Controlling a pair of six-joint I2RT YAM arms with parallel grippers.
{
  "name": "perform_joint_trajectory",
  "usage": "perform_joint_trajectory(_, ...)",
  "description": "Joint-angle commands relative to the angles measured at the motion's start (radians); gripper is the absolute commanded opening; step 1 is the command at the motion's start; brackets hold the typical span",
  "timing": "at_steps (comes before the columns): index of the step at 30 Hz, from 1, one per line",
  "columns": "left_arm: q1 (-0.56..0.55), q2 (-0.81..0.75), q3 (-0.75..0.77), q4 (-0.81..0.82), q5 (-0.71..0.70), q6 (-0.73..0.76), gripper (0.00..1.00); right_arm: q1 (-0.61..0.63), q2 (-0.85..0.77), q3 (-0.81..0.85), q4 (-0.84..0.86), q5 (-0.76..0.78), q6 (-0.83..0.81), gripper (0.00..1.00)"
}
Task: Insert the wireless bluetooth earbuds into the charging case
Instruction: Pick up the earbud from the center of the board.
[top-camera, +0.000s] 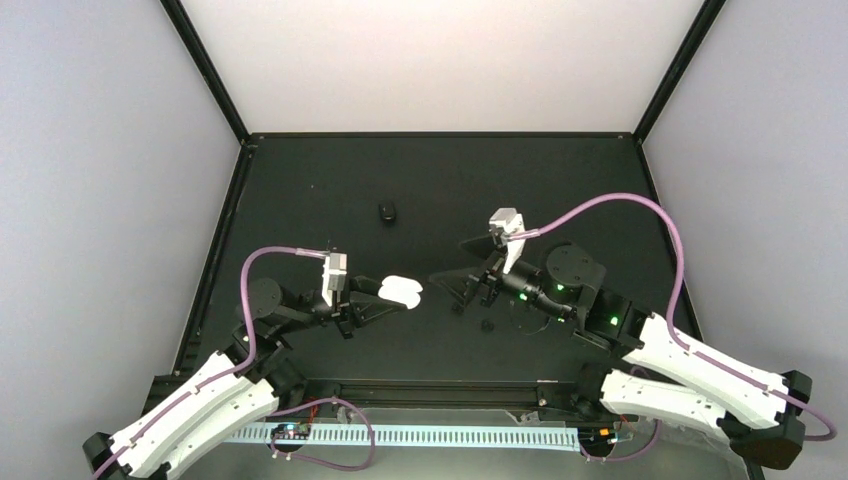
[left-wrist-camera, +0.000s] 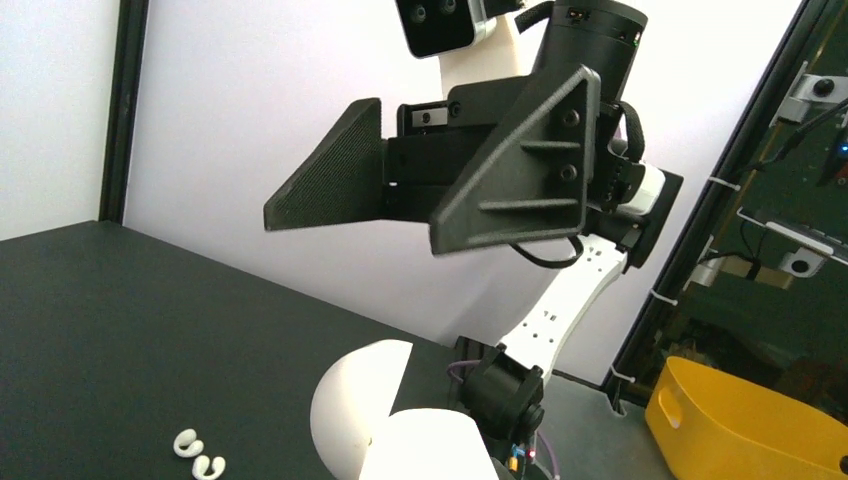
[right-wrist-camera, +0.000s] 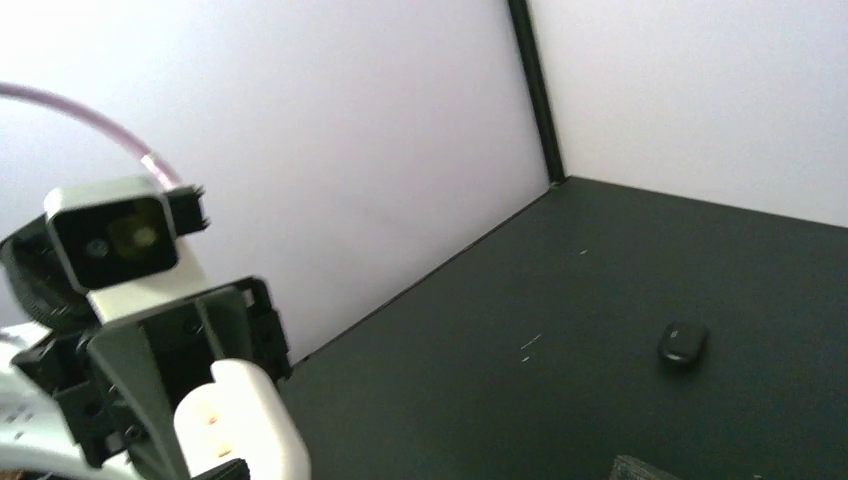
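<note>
White earbuds (left-wrist-camera: 198, 453) on black table (left-wrist-camera: 100, 320), near open case (left-wrist-camera: 365, 410) pinched by left fingers (right-wrist-camera: 130, 390), right fingers (left-wrist-camera: 330, 170) spread opposite.

Matte black table (top-camera: 300, 190): one small black oval case (top-camera: 387, 212) lies alone toward the far middle. Two tiny glossy white earbuds (left-wrist-camera: 187, 442) lie just beside each other. One small dark object (top-camera: 487, 325), unidentifiable, lies nearer the front.
</note>
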Motion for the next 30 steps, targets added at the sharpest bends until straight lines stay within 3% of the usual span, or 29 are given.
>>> perform_joint_trajectory(1,-0.003,-0.018,0.024,-0.017,-0.031,0.015,0.01,-0.034,-0.020,-0.013,-0.037,0.160,0.056,0.94)
perform_joint_trajectory(7,-0.003,-0.039,0.011,-0.036,-0.057,0.010,0.02,-0.265,-0.051,-0.159,-0.125,0.293,0.263,0.93)
perform_joint_trajectory(13,-0.002,-0.053,-0.005,-0.039,-0.075,0.009,0.02,-0.548,-0.045,-0.388,-0.092,0.159,0.379,0.88)
perform_joint_trajectory(20,-0.002,-0.058,-0.017,-0.047,-0.079,0.013,0.02,-0.586,0.178,-0.432,-0.013,0.073,0.381,0.86)
perform_joint_trajectory(30,-0.002,-0.078,-0.027,-0.062,-0.085,0.024,0.01,-0.586,0.375,-0.436,0.104,-0.011,0.366,0.85)
